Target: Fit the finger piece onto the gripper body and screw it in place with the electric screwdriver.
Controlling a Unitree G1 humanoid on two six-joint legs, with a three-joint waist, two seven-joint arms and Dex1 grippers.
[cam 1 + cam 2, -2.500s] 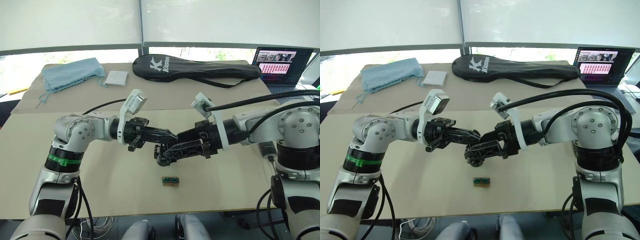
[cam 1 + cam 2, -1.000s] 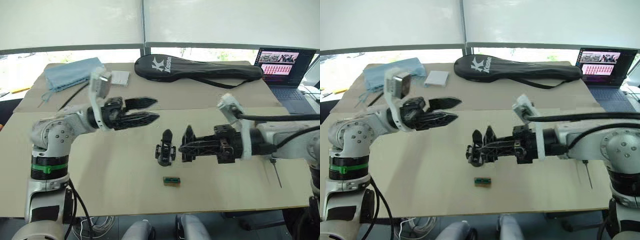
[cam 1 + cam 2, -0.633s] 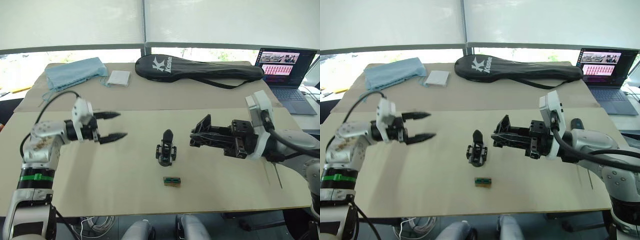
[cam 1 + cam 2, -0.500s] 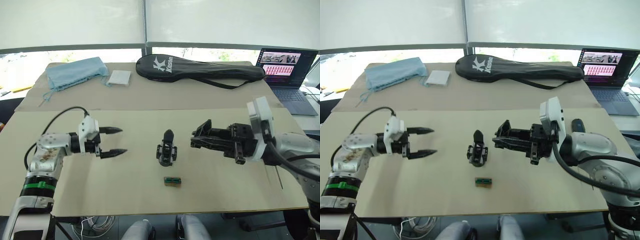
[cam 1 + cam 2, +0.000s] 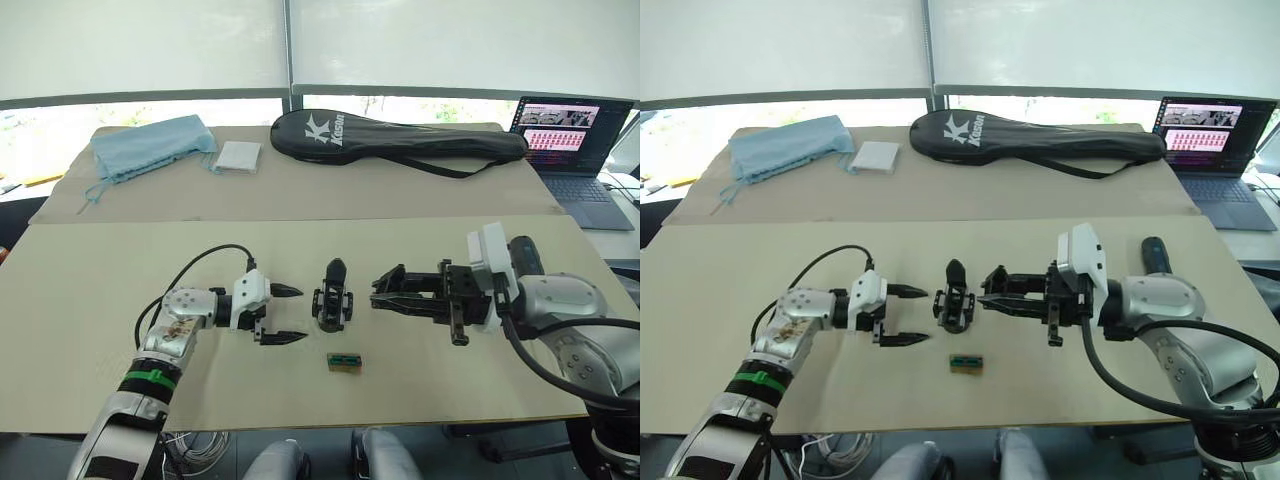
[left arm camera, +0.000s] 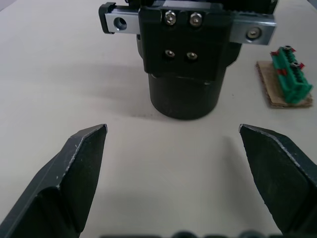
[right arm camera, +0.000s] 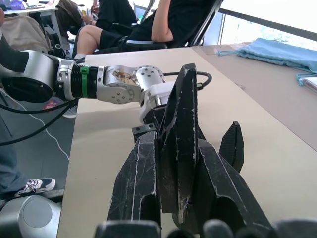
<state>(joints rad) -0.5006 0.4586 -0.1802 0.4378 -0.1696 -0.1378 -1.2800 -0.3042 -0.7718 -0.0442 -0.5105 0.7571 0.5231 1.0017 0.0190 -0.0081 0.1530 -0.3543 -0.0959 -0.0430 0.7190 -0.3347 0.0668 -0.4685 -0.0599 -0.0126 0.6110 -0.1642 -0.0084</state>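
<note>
Our right gripper (image 5: pixel 985 279) comes first: its fingers are closed on the finger piece (image 7: pixel 181 148), a black tapered wedge held upright with its tip pointing up, with a narrow gap between the gripper's fingertips and the block. The gripper body stands upright on the table (image 5: pixel 90 290), its one pointed finger sticking upward, so the wedge's long axis stands upright too, roughly parallel to the body's finger. We judge the coming move turns on that short approach and on getting the wedge lined up with its seat on the block. On the far side of the gripper body, our left gripper (image 5: pixel 287 314) sits low with its fingers spread wide and empty, the round base of the block squarely ahead between them, so it looks the nearer one to steady the part. A small green connector block (image 6: pixel 289 76) lies just in front of the gripper body. The electric screwdriver (image 5: pixel 1152 250) lies beyond our right wrist, well away from the gripper body. A racket bag (image 5: pixel 395 135), a blue cloth (image 5: pixel 148 145) and a laptop (image 5: pixel 570 135) sit far behind it
</note>
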